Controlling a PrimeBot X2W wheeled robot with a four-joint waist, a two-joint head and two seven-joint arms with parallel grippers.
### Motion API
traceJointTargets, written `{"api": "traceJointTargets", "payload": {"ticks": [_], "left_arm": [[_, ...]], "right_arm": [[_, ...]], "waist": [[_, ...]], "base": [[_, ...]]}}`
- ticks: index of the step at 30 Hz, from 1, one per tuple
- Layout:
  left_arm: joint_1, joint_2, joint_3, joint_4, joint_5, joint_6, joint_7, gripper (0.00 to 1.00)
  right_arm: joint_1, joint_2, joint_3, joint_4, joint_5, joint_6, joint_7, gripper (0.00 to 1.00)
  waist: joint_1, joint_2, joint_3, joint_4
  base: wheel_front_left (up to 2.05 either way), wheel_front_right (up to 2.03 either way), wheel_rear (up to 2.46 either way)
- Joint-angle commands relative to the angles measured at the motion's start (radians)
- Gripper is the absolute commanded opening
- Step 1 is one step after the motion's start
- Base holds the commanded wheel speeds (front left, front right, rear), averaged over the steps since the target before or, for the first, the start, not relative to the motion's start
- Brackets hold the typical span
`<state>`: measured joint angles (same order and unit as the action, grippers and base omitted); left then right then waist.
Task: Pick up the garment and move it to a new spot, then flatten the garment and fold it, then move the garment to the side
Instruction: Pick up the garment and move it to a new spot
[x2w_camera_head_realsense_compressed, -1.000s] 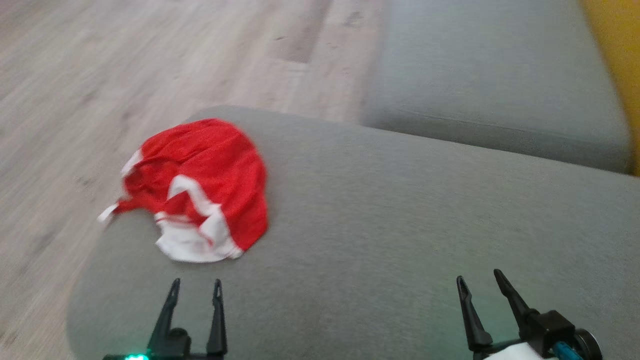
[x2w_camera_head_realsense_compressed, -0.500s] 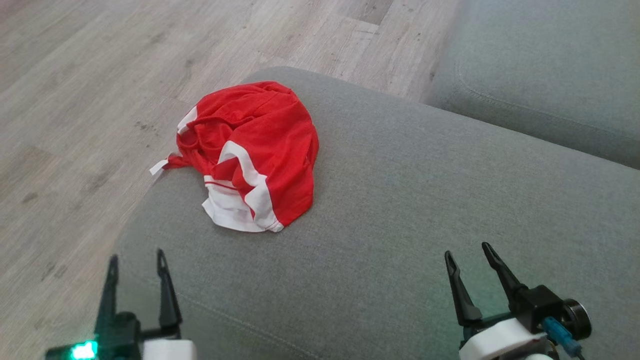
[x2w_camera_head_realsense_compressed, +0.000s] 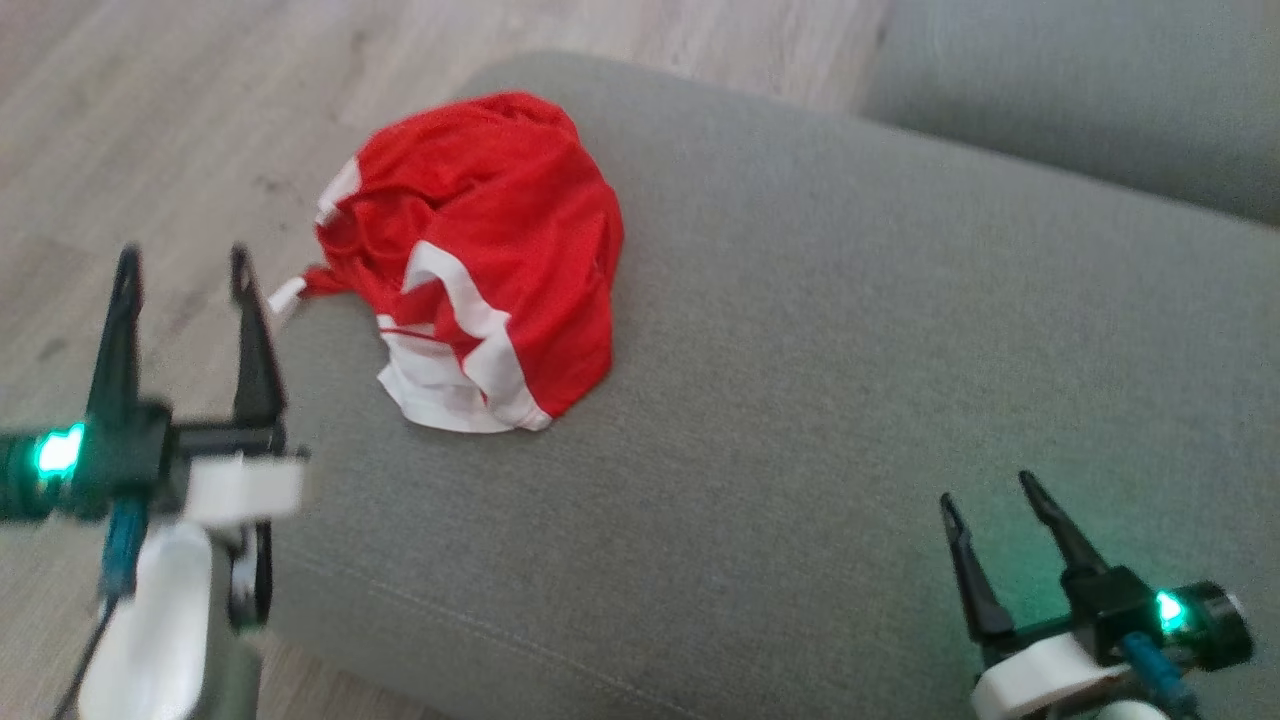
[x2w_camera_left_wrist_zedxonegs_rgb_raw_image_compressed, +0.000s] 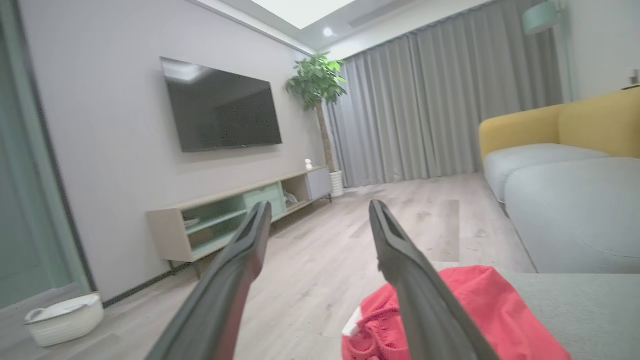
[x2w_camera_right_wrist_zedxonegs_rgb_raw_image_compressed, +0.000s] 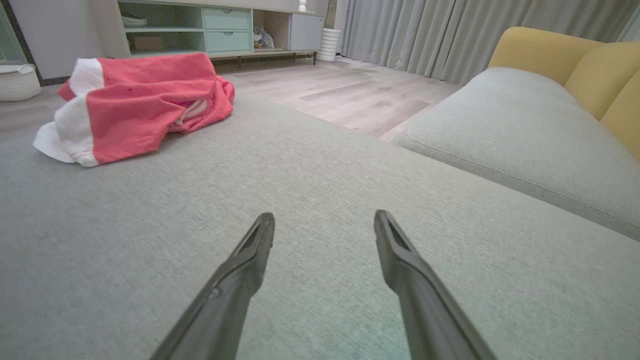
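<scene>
Lying crumpled, red white-trimmed garment

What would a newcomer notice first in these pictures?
The red and white garment, crumpled near the left corner of the grey cushion, stands out most. Then the left tool, open, just left of the garment, and the right tool, open, over bare cushion.
</scene>
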<state>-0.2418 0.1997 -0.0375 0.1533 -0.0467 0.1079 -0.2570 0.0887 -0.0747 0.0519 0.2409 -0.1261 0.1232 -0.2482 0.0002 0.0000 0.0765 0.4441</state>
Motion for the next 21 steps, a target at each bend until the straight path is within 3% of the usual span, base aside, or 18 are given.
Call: {"api": "traceJointTargets", "payload": {"ticks": [1, 6, 11, 16, 21], "left_arm": [[-0.098, 0.023, 0.021, 0.025, -0.010, -0.023, -0.005, 1.00], [-0.334, 0.021, -0.036, 0.326, -0.032, -0.122, 0.047, 1.00], [-0.493, 0.013, -0.073, 0.597, -0.055, -0.191, 0.114, 1.00], [-0.531, 0.003, -0.101, 0.766, -0.078, -0.221, 0.131, 1.00], [-0.561, 0.002, -0.107, 0.894, -0.101, -0.229, 0.082, 1.00]], "right_arm": [[-0.043, -0.038, 0.018, -0.038, -0.010, 0.008, -0.014, 1.00], [-0.050, -0.097, 0.008, -0.061, -0.018, 0.008, -0.014, 1.00], [-0.056, -0.126, 0.013, -0.087, -0.019, 0.008, -0.014, 1.00], [-0.064, -0.133, 0.019, -0.099, -0.016, 0.008, -0.014, 1.00], [-0.076, -0.137, 0.023, -0.105, -0.015, 0.008, -0.014, 1.00]], "waist": [[-0.0002, 0.0000, 0.066, -0.037], [-0.0002, 0.0000, 0.130, -0.050], [-0.0002, 0.0000, 0.176, -0.074], [-0.0002, 0.0000, 0.203, -0.095], [-0.0002, 0.0000, 0.235, -0.112]], "base": [[0.00, 0.00, 0.00], [0.00, 0.00, 0.00], [0.00, 0.00, 0.00], [0.00, 0.00, 0.00], [0.00, 0.00, 0.00]]}}
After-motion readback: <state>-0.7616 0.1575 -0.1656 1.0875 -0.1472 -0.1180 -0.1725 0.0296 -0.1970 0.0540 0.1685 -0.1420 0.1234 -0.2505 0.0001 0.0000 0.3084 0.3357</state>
